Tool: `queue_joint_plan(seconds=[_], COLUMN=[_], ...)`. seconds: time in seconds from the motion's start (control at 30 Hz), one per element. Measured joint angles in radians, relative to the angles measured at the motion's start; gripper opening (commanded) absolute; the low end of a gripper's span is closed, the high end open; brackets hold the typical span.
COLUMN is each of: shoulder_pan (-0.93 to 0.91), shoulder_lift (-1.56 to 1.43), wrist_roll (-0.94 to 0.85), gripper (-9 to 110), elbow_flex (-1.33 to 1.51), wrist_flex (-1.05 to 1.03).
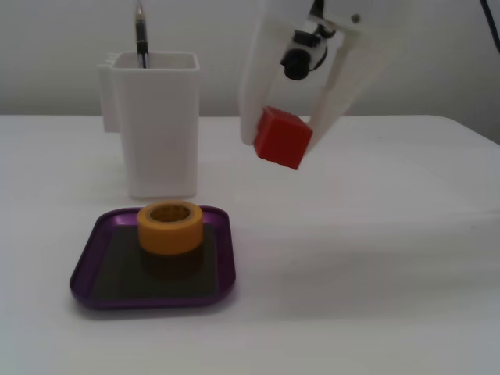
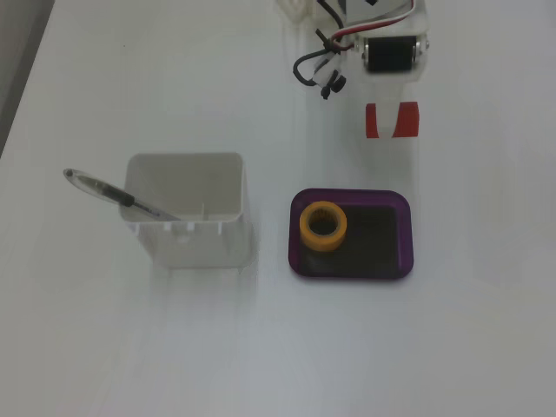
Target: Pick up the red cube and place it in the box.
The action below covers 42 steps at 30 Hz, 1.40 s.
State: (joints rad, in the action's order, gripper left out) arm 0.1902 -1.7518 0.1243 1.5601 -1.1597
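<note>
Purple box [image 1: 87, 273] — nearest the lens in a fixed view; shallow glossy tray, rounded corners, low rim, dark flat floor; yellow tape roll [image 1: 170, 226] standing on that floor toward one side, the rest of the floor bare.

Red cube [image 1: 282, 137] — small matte block, slightly tilted; clenched between the two white fingers of the gripper [image 1: 284, 139] and held clear of the table; jaws closed on its sides.

Governing relation — in a fixed view from above, cube [image 2: 391, 120] lies just beyond the box's [image 2: 350, 274] far rim, not yet over the floor; free floor lies on the right of the roll [image 2: 323, 226] in that view, so the carry likely runs toward that patch.

White pen holder [image 1: 157, 125] — tall, rectangular, smooth plastic; one pen [image 1: 141, 35] inside; beside the box, apart from the cube.
</note>
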Motion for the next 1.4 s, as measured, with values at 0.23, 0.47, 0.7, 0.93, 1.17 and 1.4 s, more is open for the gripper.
queue_joint_plan(seconds=[0.23, 0.47, 0.7, 0.93, 1.17, 1.4], shoulder_pan=[0.008, -0.051, -0.072, -0.075, -0.06, -0.067], shoulder_lift=[0.187, 0.399, 0.545, 0.581, 0.584, 0.584], wrist_roll=[-0.141, -0.149, -0.149, -0.149, -0.149, -0.149], gripper=[-1, -1, -1, -1, 1, 6], elbow_flex=[-0.031, -0.183, -0.341, -0.362, -0.362, -0.362], wrist_flex=[0.204, 0.242, 0.244, 0.244, 0.244, 0.229])
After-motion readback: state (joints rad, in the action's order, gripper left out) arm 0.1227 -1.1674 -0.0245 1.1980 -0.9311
